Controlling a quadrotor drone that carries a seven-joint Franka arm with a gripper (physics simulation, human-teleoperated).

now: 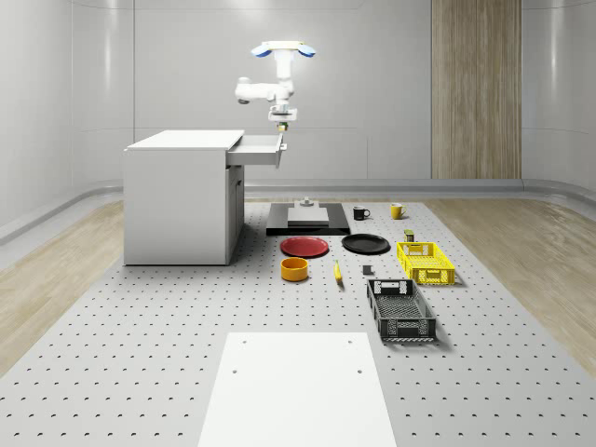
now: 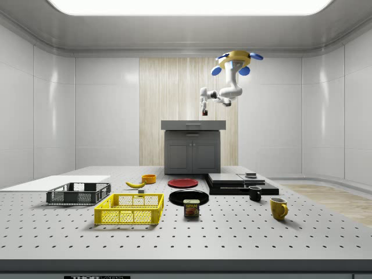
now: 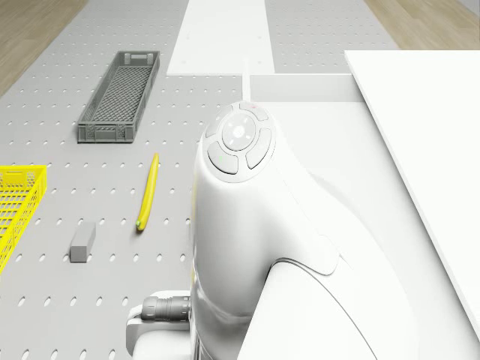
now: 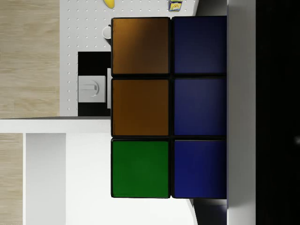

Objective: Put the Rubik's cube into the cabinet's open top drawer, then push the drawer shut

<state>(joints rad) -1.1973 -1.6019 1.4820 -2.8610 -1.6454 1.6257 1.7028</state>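
Though a rigid plastic block, the cube [image 4: 168,108] is probably light with slick faces, so flat opposite sides seem the best hold. Its tiles show orange, green and blue in a black grid. It sits clamped in the fingers [image 1: 283,124], above the open drawer's [image 1: 256,149] front edge.

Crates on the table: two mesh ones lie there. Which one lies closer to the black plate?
The yellow crate. It sits just beside the black plate, while the dark grey crate lies farther towards the near edge of the table, past the yellow one.
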